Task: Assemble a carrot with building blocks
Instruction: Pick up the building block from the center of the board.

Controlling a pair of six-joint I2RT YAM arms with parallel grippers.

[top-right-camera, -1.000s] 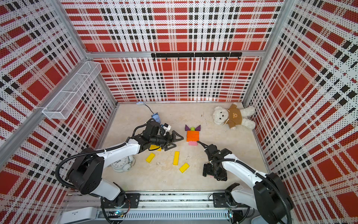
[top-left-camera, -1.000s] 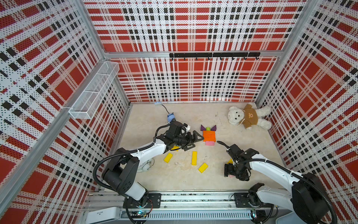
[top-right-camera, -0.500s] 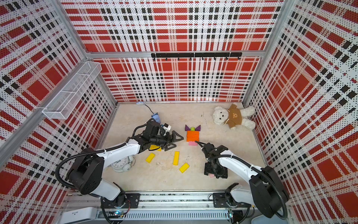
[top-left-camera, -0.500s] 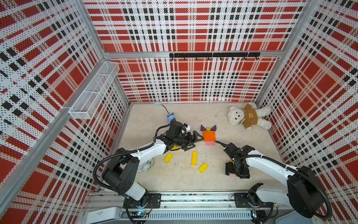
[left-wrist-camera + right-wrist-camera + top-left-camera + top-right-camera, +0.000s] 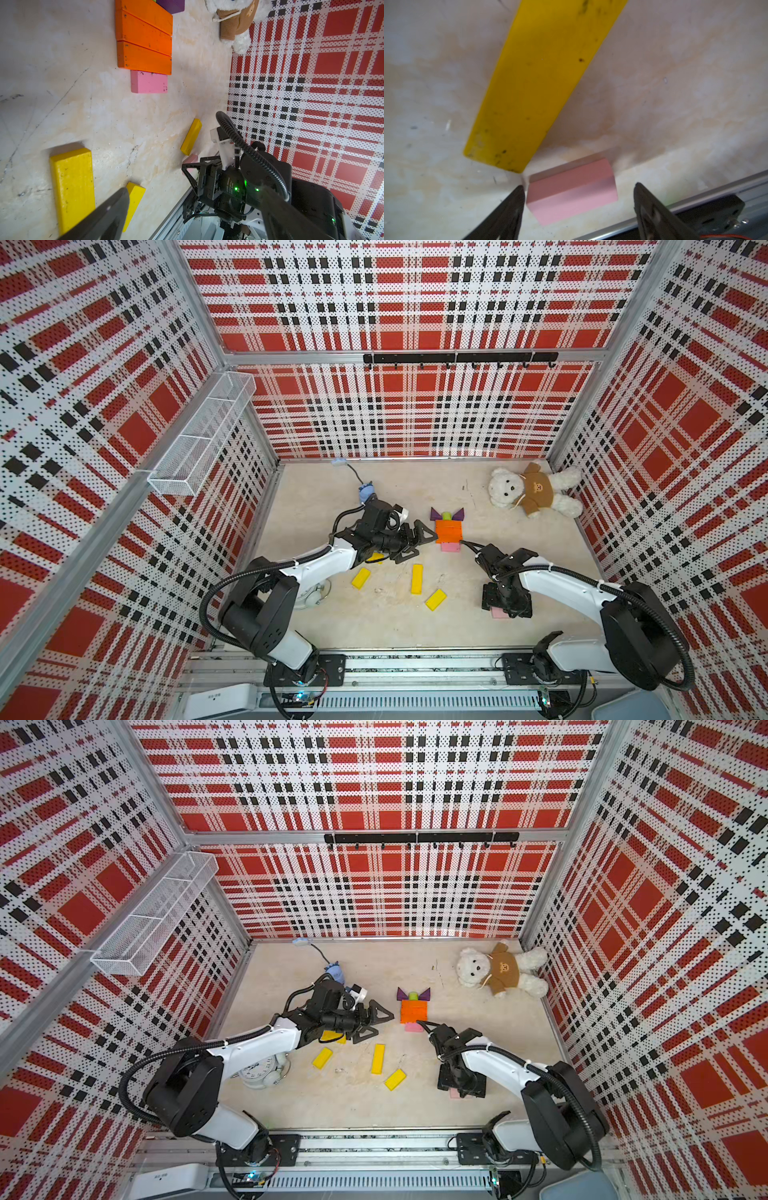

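Your right pincer [image 5: 578, 185] stands apart, straddling the small pink block [image 5: 571, 195] near-right on the counter [image 5: 374, 626]. Light, stiff, smooth by the look: grip its short ends squarely. Your left pincer [image 5: 417, 543] gapes empty.

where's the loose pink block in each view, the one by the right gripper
In a top view: pink block peeks out under the right gripper.
In a top view: same, block under the gripper.
Left wrist: block just beyond the gripper, by a yellow bar.
Right wrist: block between the fingers.
Shared landmark: the right gripper.
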